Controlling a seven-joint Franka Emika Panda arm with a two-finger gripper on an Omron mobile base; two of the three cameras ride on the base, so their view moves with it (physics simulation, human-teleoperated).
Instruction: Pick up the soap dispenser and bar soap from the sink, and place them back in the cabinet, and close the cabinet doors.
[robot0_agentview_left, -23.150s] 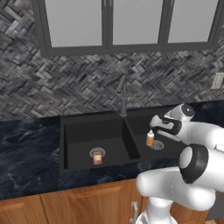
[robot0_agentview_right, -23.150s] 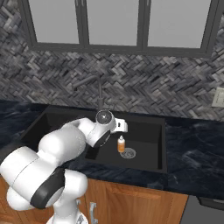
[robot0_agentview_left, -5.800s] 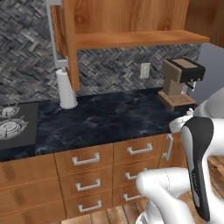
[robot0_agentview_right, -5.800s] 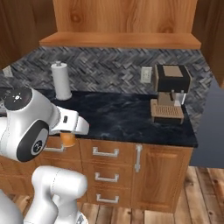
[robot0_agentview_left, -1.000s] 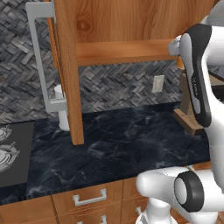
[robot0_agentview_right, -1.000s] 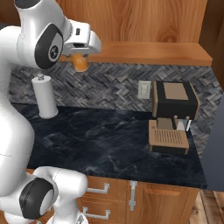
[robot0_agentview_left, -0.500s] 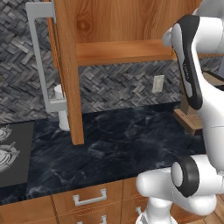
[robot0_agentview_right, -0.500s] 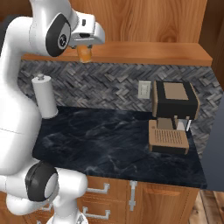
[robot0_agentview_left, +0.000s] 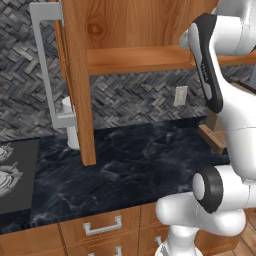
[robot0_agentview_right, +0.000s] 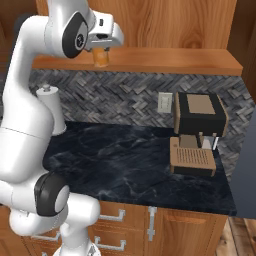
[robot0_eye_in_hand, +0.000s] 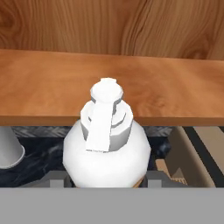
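My gripper (robot0_agentview_right: 102, 49) is shut on the soap dispenser (robot0_agentview_right: 102, 59), an orange bottle with a white pump top (robot0_eye_in_hand: 105, 124). I hold it upright in the air, just in front of the front edge of the cabinet shelf (robot0_agentview_right: 165, 61), near the shelf's middle. In the hand view the pump rises before the bare wooden shelf (robot0_eye_in_hand: 48, 87) and the dark fingertips (robot0_eye_in_hand: 56, 179) flank the bottle. One cabinet door (robot0_agentview_left: 75, 85) stands open at the left, its silver bar handle (robot0_agentview_left: 45, 65) facing me. The bar soap and the sink are out of view.
A white paper-towel roll (robot0_agentview_right: 50, 112) stands on the black marble counter (robot0_agentview_right: 125, 165) below the gripper. A coffee machine (robot0_agentview_right: 200, 130) sits at the counter's right end, beside a wall outlet (robot0_agentview_right: 165, 102). A stovetop (robot0_agentview_left: 10, 175) lies at the far left. Drawers (robot0_agentview_left: 102, 227) run below.
The arm has lifted the soap dispenser from just under the shelf up and a little forward, to the shelf's front edge. The base and scene have stayed still.
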